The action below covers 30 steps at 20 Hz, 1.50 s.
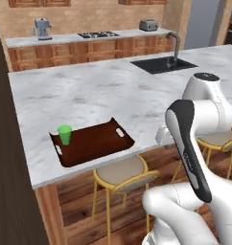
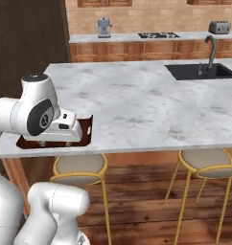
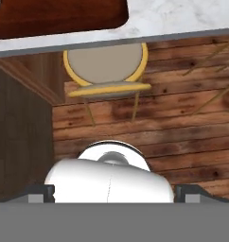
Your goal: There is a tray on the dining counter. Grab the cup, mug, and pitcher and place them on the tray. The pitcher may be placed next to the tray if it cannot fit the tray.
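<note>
A yellow-framed stool [image 1: 121,173] stands nearest, tucked under the dining counter [image 1: 113,91]. The gripper [image 3: 114,193] hangs above the wooden floor, jaws spread wide and empty. On the counter's near-left edge sits the tray [image 1: 96,143], the cup [image 1: 65,134] upright at its left end (touching nothing else). Farther right lies the sink [image 1: 162,64].

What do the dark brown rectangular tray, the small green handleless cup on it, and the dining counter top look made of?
Dark brown rectangular tray: likely stained wood, satin sheen, reddish tone. Small bright green handleless cup: probably plastic, flat uniform colour. Dining counter: marble-look stone top, grey veining, smooth.
</note>
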Tool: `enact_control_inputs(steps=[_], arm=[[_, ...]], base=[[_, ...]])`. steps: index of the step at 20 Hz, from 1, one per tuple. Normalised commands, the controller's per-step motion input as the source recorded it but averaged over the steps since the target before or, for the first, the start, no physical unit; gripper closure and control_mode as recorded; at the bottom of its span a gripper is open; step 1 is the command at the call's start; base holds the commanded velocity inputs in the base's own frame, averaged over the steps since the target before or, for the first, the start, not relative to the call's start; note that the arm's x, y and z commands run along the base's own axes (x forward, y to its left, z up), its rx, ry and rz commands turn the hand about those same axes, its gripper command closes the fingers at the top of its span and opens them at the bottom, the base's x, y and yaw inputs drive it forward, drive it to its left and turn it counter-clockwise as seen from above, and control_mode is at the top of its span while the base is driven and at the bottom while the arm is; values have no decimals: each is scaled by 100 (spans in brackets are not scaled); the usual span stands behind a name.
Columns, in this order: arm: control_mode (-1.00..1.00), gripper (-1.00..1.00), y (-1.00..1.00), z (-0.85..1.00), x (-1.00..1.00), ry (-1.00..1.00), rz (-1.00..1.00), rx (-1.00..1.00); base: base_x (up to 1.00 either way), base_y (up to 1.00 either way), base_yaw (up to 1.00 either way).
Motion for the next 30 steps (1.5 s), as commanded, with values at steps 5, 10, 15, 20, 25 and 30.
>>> enact_control_inputs(steps=[5,10,15,20,25,30], arm=[[100,-100,0,0,0,0,0,0],[100,-100,0,0,0,0,0,0],[100,-100,0,0,0,0,0,0],[100,-100,0,0,0,0,0,0],[100,-100,0,0,0,0,0,0],[100,-100,0,0,0,0,0,0]], base=[[-8,-20,-90],[0,-2,-97],[0,0,-92],[0,0,-89],[36,26,-63],[95,18,-15]])
